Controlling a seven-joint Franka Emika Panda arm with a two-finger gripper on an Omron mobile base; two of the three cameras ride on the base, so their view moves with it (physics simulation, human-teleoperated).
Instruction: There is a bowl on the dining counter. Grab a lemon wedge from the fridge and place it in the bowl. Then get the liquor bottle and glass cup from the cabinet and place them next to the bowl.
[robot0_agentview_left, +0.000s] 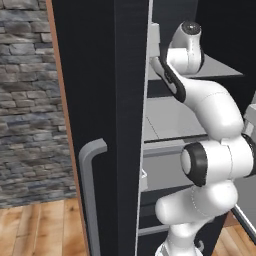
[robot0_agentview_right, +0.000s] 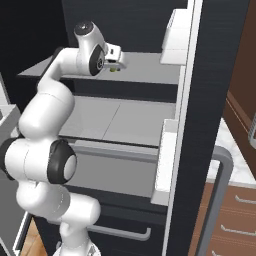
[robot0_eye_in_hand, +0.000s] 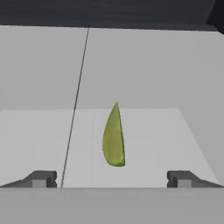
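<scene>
The black fridge (robot0_agentview_left: 100, 100) stands open, and my arm reaches in over its upper grey shelf (robot0_agentview_right: 145, 67). The lemon wedge (robot0_eye_in_hand: 113, 135), a small yellow-green sliver, stands on that shelf just ahead of my gripper (robot0_eye_in_hand: 111, 178) and centred between the two finger tips. The fingers (robot0_eye_in_hand: 41, 178) are spread wide with nothing between them. From the right base view the wedge (robot0_agentview_right: 114, 70) peeks out just under the front of the gripper (robot0_agentview_right: 117, 59). The bowl, dining counter, liquor bottle and glass cup are out of view.
The open fridge doors (robot0_agentview_right: 205, 100) flank the arm closely on both sides, with white door bins (robot0_agentview_right: 167, 160) on the right one. A lower shelf (robot0_agentview_right: 125, 120) and bottom drawers sit under the arm. A stone wall (robot0_agentview_left: 25, 100) and wooden floor (robot0_agentview_left: 35, 225) lie left; brown drawer units (robot0_agentview_right: 235, 215) stand right.
</scene>
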